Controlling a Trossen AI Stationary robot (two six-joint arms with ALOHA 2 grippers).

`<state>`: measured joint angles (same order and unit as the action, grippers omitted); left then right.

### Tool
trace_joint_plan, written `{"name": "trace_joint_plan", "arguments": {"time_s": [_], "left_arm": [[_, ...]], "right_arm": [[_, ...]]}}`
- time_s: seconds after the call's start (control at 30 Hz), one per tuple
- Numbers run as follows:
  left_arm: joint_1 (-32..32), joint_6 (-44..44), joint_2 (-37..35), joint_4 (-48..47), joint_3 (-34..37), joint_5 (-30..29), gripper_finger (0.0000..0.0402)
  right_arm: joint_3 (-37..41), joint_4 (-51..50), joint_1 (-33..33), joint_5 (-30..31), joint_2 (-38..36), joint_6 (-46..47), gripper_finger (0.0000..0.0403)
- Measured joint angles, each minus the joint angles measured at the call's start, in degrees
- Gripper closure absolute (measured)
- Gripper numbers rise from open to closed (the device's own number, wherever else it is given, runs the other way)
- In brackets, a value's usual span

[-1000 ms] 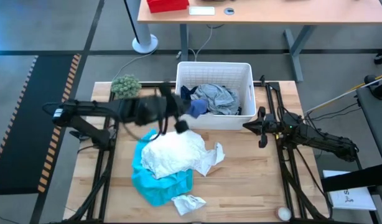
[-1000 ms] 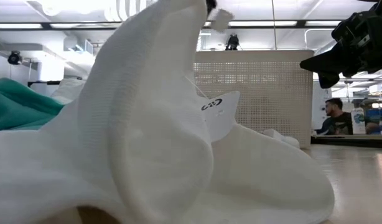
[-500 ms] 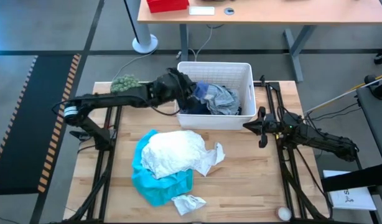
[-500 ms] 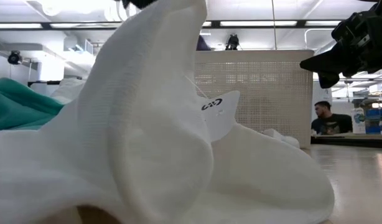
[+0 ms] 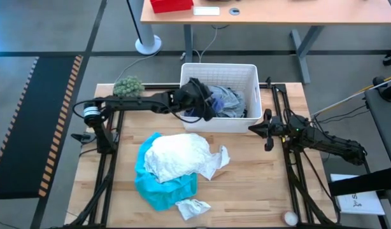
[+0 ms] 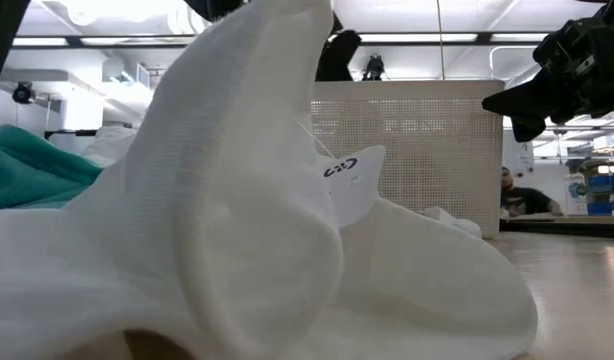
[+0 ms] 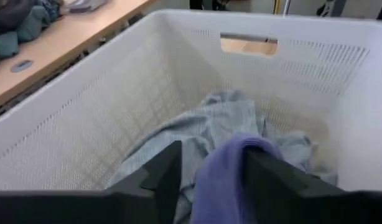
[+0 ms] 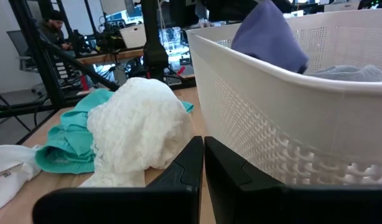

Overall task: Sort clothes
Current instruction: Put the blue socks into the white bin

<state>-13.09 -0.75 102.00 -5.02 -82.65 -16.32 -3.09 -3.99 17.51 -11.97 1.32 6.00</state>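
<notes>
Mostly, sock (image 6: pixel 237 230) blocks table view.

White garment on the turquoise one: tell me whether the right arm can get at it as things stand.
Probably yes. The right pincer waits beside the white bin, shut and empty, and bare table lies between it and the white garment. The left pincer is over the bin.

two arms (image 5: pixel 132 102), one bin (image 5: pixel 249 76), one sock (image 5: pixel 193 207)
</notes>
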Motion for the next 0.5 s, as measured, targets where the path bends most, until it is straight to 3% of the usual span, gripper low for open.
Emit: {"name": "trace_joint_plan", "arguments": {"time_s": [0.27, 0.5], "left_arm": [[1.2, -0.1, -2.3, -1.3, -2.2, 0.0, 0.0165], [2.7, -0.2, -5.3, -6.0, -2.2, 0.0, 0.0141]], "right_arm": [[0.0, 0.0, 0.0, 0.0, 0.0, 0.0, 0.0403], [0.0, 0.0, 0.0, 0.0, 0.0, 0.0, 0.0403]]}}
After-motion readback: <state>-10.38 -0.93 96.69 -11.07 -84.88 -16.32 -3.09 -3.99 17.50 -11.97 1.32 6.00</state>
